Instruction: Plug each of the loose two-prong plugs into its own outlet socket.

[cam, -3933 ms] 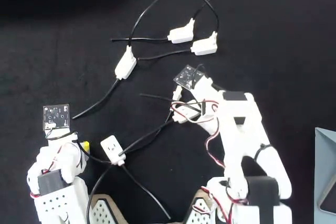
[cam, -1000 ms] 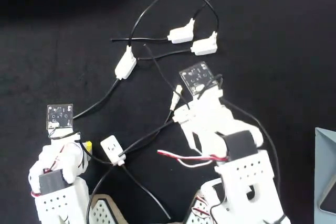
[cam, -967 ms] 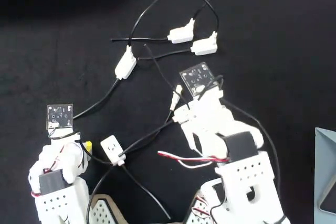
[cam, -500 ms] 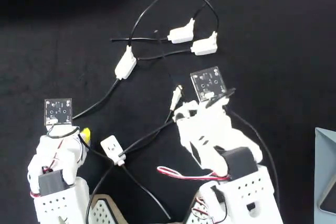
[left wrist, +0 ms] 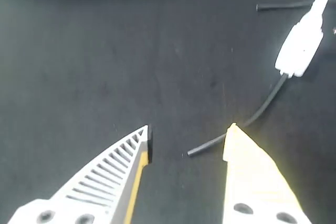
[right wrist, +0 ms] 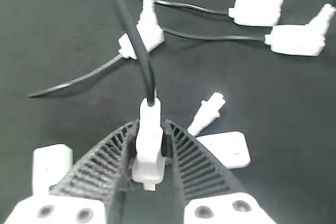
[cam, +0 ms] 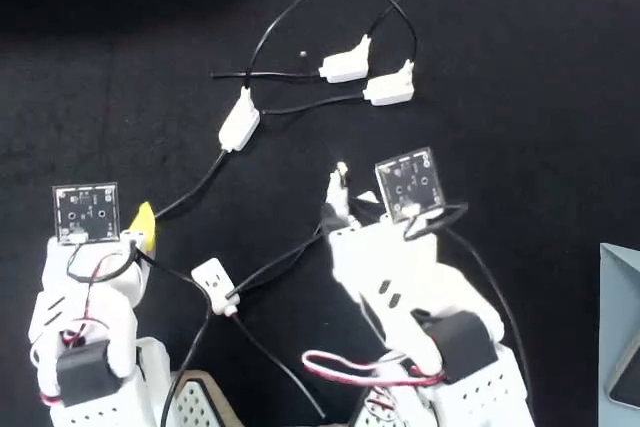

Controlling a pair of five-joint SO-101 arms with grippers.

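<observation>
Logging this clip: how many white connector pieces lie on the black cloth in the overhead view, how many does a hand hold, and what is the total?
White connector pieces lying on the black cloth: 6
White plug held in the right hand: 1
Total: 7

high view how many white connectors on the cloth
6: far pair of connectors, third connector left of them, socket block between the arms, small plug and another block ahead of the right arm; more may hide under it.
</observation>
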